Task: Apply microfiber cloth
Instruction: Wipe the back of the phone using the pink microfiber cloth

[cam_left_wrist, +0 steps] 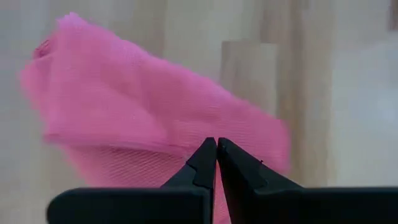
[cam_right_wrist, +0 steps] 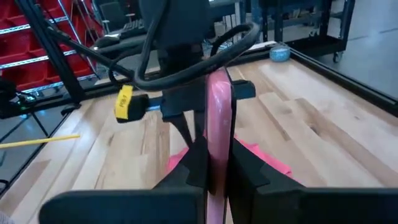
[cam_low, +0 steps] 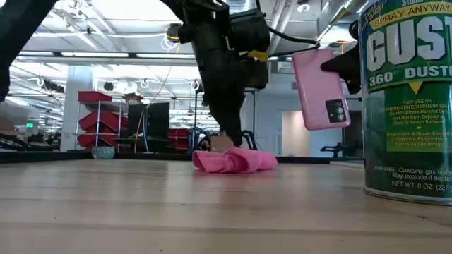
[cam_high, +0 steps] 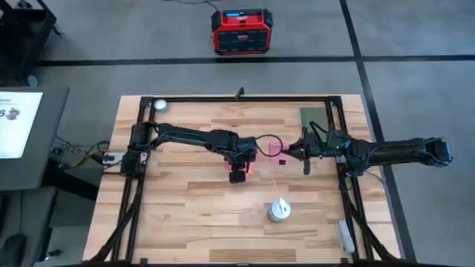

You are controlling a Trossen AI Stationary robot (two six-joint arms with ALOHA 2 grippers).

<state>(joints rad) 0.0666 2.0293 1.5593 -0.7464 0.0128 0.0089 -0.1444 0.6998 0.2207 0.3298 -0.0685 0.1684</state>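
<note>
The microfiber cloth [cam_low: 234, 161] lies bunched on the wooden table near its middle, a bright pink heap also filling the left wrist view [cam_left_wrist: 155, 106]. My left gripper [cam_left_wrist: 216, 144] comes down onto it from above, shut [cam_low: 227, 141]. My right gripper [cam_right_wrist: 217, 146] reaches in from the table's right [cam_high: 287, 153] and is shut on the pale-pink phone [cam_low: 321, 88]. It holds the phone in the air just right of the cloth. My left gripper's shut fingertips [cam_left_wrist: 208, 155] meet the cloth at a fold [cam_left_wrist: 214, 134] on top of the heap, pointing down from above. Whether a layer lies between the tips cannot be told. The cloth rests slack on the table. My right gripper pinches the phone's two flat faces between its fingers [cam_right_wrist: 198, 163], near one long edge [cam_right_wrist: 217, 124]. The fingers come level from the table's right. The phone stands on edge, slightly tilted, lifted clear of the table above the cloth's right side.
A duster spray can [cam_high: 278, 211] stands near the table's front, large at the right of the low view [cam_low: 408, 99]. An olive-green pad [cam_high: 313, 117] lies at the far right and a small round pale-blue tub or roll at the far left. A red box [cam_high: 241, 31] sits on the floor beyond.
</note>
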